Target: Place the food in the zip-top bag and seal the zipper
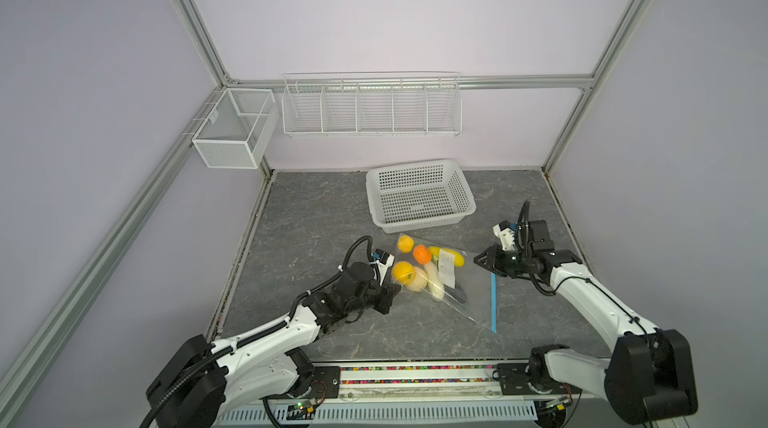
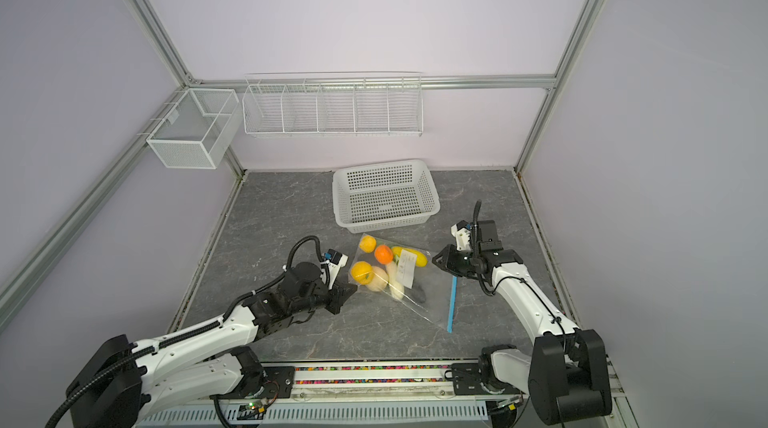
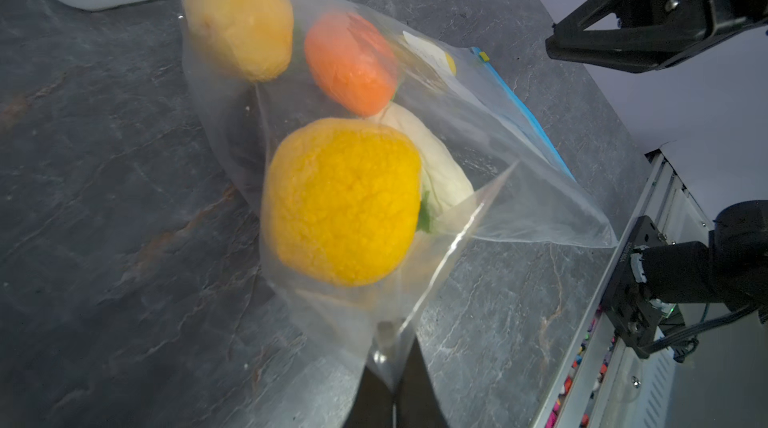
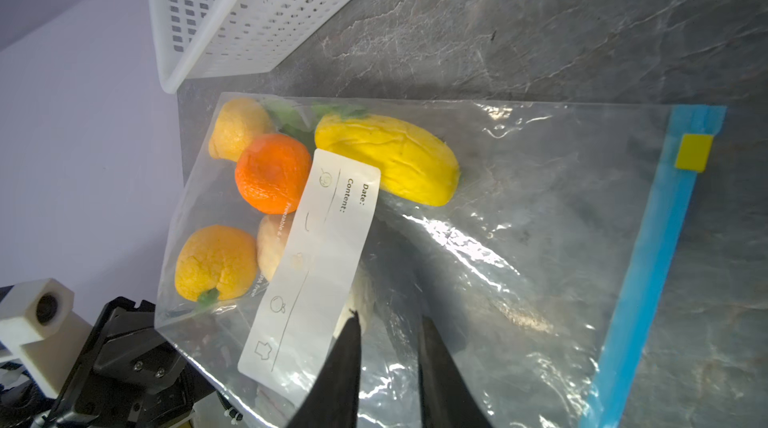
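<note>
In both top views the zip-top bag [image 1: 471,293] lies on the surface [image 1: 316,218] just in front of the white perforated basket [image 1: 467,197], with the toy food [image 1: 405,271] inside it. Left wrist: my left gripper [image 3: 392,363] pinches a bag corner in its jaws. Right wrist: my right gripper [image 4: 390,330] hangs over the plastic, jaws narrowly apart, gripping nothing. The yellow slider [image 4: 693,152] sits at one end of the blue zipper [image 4: 648,272].

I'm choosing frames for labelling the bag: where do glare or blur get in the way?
Right wrist view: glare streaks across the zip-top bag, slider sharp. Left wrist view: yellow fruit hazy through film, left gripper dark, indistinct. In both top views: even light, bag edges faint.
</note>
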Controlling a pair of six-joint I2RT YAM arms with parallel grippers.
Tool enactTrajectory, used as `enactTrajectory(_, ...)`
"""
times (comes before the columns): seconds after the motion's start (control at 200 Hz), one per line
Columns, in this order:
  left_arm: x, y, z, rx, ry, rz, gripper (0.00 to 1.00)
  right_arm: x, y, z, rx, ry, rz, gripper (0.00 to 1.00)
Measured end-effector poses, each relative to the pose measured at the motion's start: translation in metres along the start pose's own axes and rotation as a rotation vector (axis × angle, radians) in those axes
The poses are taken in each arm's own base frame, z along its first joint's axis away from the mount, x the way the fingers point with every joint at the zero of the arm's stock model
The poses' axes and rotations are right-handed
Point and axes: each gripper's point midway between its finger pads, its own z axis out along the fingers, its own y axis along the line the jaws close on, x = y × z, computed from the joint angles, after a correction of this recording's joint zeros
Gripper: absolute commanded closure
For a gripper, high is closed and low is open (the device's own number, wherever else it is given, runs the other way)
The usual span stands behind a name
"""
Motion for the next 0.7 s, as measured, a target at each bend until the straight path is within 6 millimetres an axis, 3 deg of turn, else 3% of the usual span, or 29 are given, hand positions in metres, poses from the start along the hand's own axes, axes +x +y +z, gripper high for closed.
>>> enactTrajectory(0.15,0.015,0.005,-0.010,-0.034,0.022,-0.025,1.00,-0.006,0.004,-0.002,-0.015,-0.029,-0.012,0.71)
enactTrajectory(0.315,0.029,-0.006,-0.018,-0.039,0.026,-0.028,1.00,-0.007,0.008,-0.002,-0.034,-0.033,-0.020,0.70)
enactTrajectory(0.585,0.071,-0.007,-0.013,-0.102,0.125,-0.028,1.00,0.001,0.011,0.004,-0.049,0.004,-0.025,0.67)
enactTrajectory(0.7,0.086,0.002,-0.014,-0.152,0.176,-0.032,0.74,0.006,0.012,0.009,-0.053,0.030,-0.027,0.65)
